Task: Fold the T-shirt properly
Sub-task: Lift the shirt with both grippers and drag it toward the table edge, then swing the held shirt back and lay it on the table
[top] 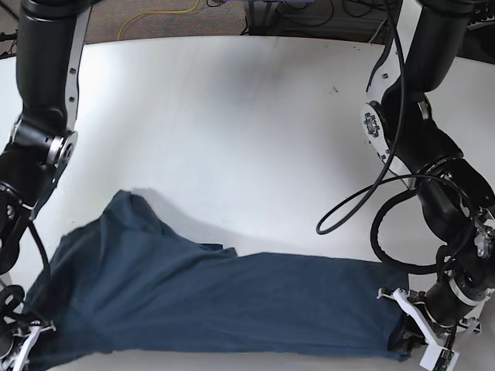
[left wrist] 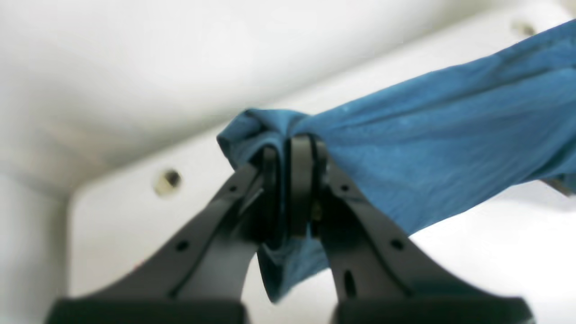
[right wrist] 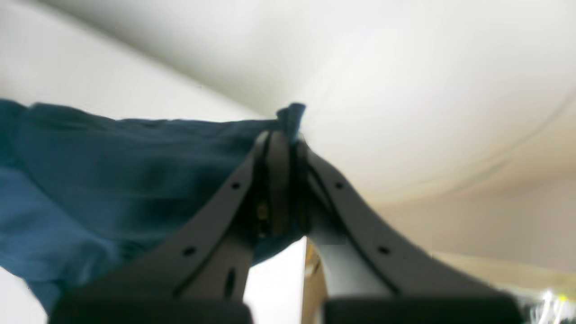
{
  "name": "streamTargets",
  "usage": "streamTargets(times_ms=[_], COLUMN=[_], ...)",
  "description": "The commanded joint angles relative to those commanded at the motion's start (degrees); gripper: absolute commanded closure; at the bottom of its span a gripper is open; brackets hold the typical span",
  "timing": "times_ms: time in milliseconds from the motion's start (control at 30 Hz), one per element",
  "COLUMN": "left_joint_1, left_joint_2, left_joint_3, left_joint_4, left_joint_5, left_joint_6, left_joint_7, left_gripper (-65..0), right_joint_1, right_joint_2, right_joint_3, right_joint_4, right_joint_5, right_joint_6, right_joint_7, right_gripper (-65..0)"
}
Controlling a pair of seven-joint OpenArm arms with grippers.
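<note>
While both claws clamp opposite ends of the T-shirt (top: 209, 301), you are mid-fold, with the cloth stretched along the near edge of the table (top: 232, 124).

Your left gripper (left wrist: 290, 189) has its jaws pressed together on a bunched corner of blue fabric, which runs off taut to the upper right in its wrist view; your right gripper (right wrist: 279, 180) pinches the other end just as tightly, a small tuft poking above the tips. From the base view, both arms reach over the table's front edge, wrists bent down, left at the view's right corner and right at its left corner. The shirt hangs as a long, wrinkled band between them, one sleeve fanned toward the back. The next move likely calls for lowering both ends evenly and laying the shirt on the table, keeping tension equal so the band does not twist or sag.
</note>
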Motion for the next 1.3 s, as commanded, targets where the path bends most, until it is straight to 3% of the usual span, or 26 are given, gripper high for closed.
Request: streamTargets(times_ms=[300, 633, 700, 867, 1000, 1300], left_joint_1=[0.0, 9.3, 12.6, 18.4, 24.9, 37.3], left_joint_2=[-2.7, -4.7, -6.4, -7.2, -9.1, -12.9], left_joint_3=[-0.1, -0.2, -0.2, 0.0, -0.1, -0.1], left_joint_4=[0.4, 0.0, -0.3, 0.1, 1.1, 1.2], left_joint_5=[0.1, -0.3, -0.4, -0.4, -0.1, -0.4], left_joint_6=[0.1, -0.1, -0.1, -0.5, -3.1, -3.1], left_joint_7=[0.0, -0.1, -0.1, -0.1, 0.0, 0.2], left_gripper=[-0.4, -0.4, -0.4, -0.4, -0.4, -0.4], right_joint_1=[1.5, -15.4, -21.0, -31.4, -41.0, -55.6], right_joint_2=[0.4, 0.8, -0.4, -3.1, -5.4, -12.6], right_joint_3=[-0.4, 8.1, 10.3, 15.5, 19.3, 24.5], right_joint_4=[-0.1, 7.5, 9.8, 14.5, 19.3, 20.7], right_joint_5=[0.0, 0.0, 0.0, 0.0, 0.0, 0.0], right_joint_6=[0.00, 0.00, 0.00, 0.00, 0.00, 0.00], right_joint_7=[-1.6, -1.8, -1.8, -1.8, -1.8, -1.7], right_gripper=[0.0, 0.0, 0.0, 0.0, 0.0, 0.0])
